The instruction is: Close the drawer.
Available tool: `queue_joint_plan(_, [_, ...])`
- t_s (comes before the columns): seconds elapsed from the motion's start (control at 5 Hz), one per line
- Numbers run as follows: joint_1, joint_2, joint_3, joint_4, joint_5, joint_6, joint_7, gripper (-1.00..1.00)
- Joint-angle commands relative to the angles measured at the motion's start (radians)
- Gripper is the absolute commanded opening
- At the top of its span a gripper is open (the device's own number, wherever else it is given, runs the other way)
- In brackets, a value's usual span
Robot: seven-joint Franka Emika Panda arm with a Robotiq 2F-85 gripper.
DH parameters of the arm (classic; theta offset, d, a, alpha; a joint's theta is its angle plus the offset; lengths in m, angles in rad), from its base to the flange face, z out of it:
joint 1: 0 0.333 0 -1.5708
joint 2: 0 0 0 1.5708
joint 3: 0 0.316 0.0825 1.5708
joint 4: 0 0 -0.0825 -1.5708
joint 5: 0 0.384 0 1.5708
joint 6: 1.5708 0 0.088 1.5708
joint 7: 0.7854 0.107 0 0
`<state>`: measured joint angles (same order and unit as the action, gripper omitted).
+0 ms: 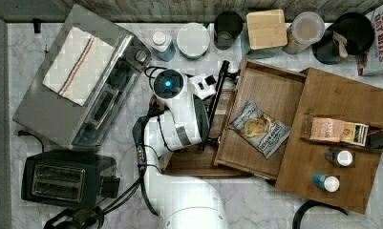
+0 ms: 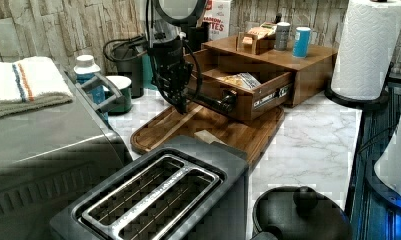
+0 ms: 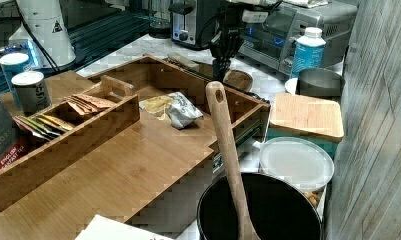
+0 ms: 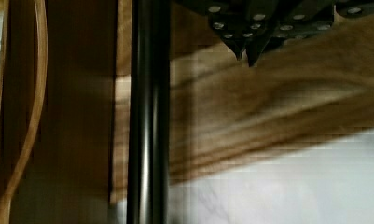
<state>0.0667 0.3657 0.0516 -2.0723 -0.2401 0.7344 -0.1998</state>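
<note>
The wooden drawer (image 1: 268, 90) stands pulled out of its cabinet, with a chip bag (image 1: 260, 128) lying inside. Across its front runs a black bar handle (image 1: 213, 109), which also appears as the handle (image 2: 214, 102) and the handle (image 4: 147, 116). My gripper (image 4: 246, 53) is shut with nothing between its fingertips. It hangs just beside the handle on the side away from the drawer, over the dark wooden tray (image 4: 268, 107). The gripper (image 2: 182, 107) points down in front of the drawer front (image 2: 260, 97). From the other side, the gripper (image 3: 222, 65) hangs beyond the drawer's far wall.
The serving tray (image 1: 189, 164) lies under the drawer front. A toaster oven (image 1: 79, 86) and toaster (image 1: 60, 179) stand at the top view's left. Bottles (image 1: 338, 157) and a tea box sit on the cabinet top (image 1: 342, 105). A paper towel roll (image 2: 370, 45) stands at the left view's right.
</note>
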Motion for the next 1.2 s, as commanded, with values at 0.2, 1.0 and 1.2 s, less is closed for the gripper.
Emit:
queue_joint_plan(0.2, [-0.116,-0.102,-0.070,-0.050,-0.010,0.076,-0.213,-1.00])
queue_joint_plan(1.0, [-0.339,-0.132,-0.180,-0.129,0.072,0.248,-0.472,-1.00])
queue_joint_plan(1.2, [-0.417,-0.037,-0.207,0.027,0.147,0.158,-0.588,-1.00])
